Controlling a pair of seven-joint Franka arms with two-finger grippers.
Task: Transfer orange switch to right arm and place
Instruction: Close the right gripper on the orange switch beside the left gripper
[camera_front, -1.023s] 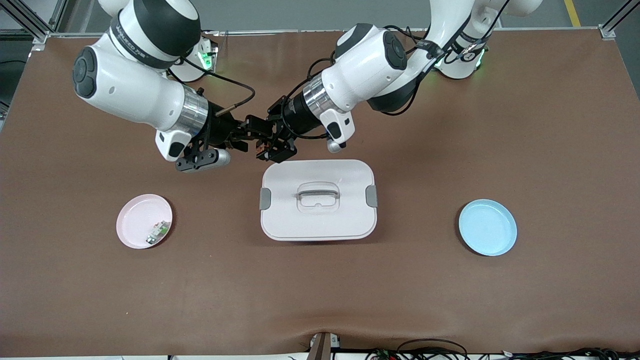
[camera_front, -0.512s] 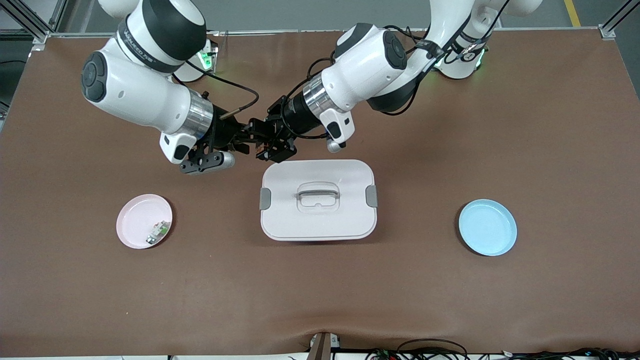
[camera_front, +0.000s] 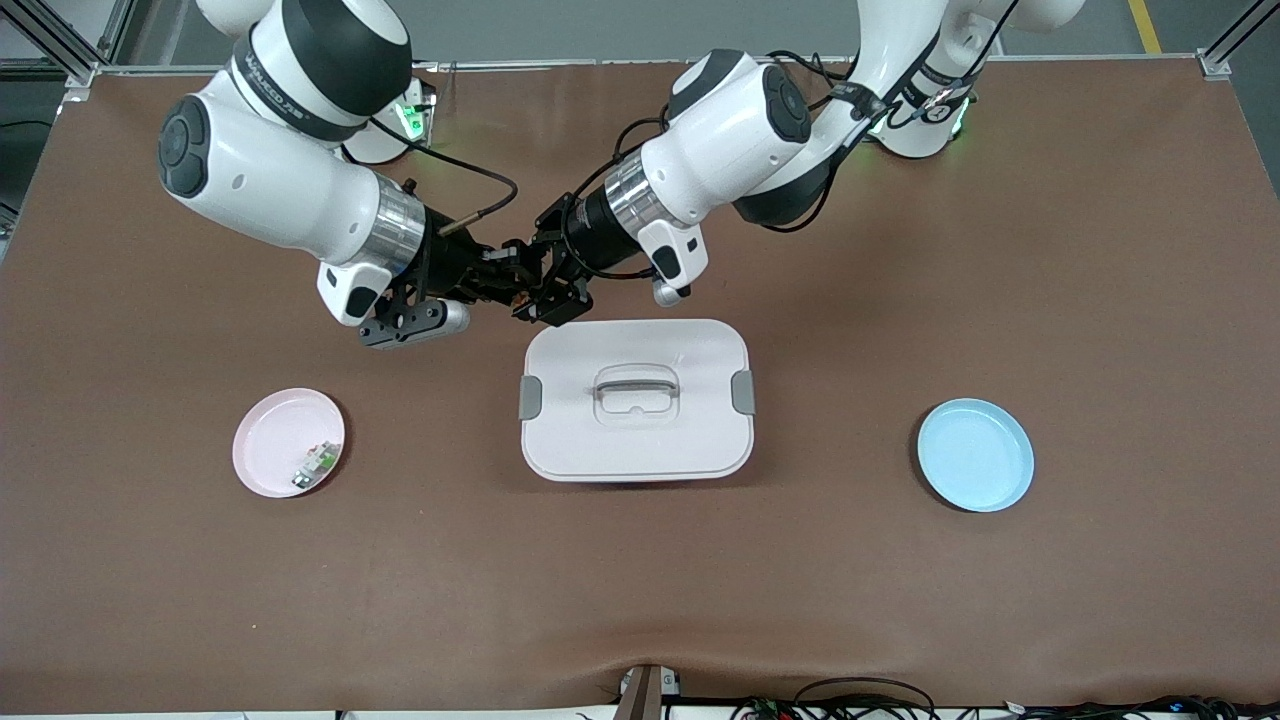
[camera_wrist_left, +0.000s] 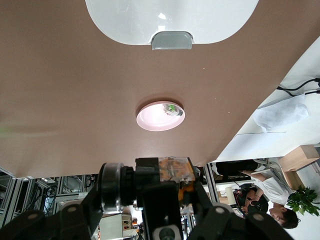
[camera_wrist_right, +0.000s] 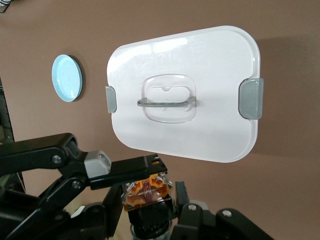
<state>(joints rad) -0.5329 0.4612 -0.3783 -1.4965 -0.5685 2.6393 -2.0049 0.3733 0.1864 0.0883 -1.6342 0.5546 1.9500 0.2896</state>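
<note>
Both grippers meet in the air over bare tabletop (camera_front: 1100, 250), just above the lidded white box's (camera_front: 636, 400) edge that faces the arm bases, toward its corner at the right arm's end. The left gripper (camera_front: 548, 298) is clamped on the orange switch (camera_wrist_right: 146, 192). In the right wrist view the switch's orange, translucent body sits between dark fingers. The right gripper (camera_front: 497, 283) has its fingers drawn in around the same switch; whether they press it cannot be told. In the front view the switch is only a small orange speck at the junction of the two grippers.

The box stands mid-table, lid on, grey latches at both short ends, handle flat. A pink plate (camera_front: 262, 470) sits toward the right arm's end, with a small white-and-green component (camera_front: 316, 464) against its rim at the side facing the box. A blue plate (camera_front: 975, 455) sits toward the left arm's end. Both plates stand well apart from the box and from every table edge. Open brown surface runs between the box and each plate, and along the whole edge nearest the front camera.
</note>
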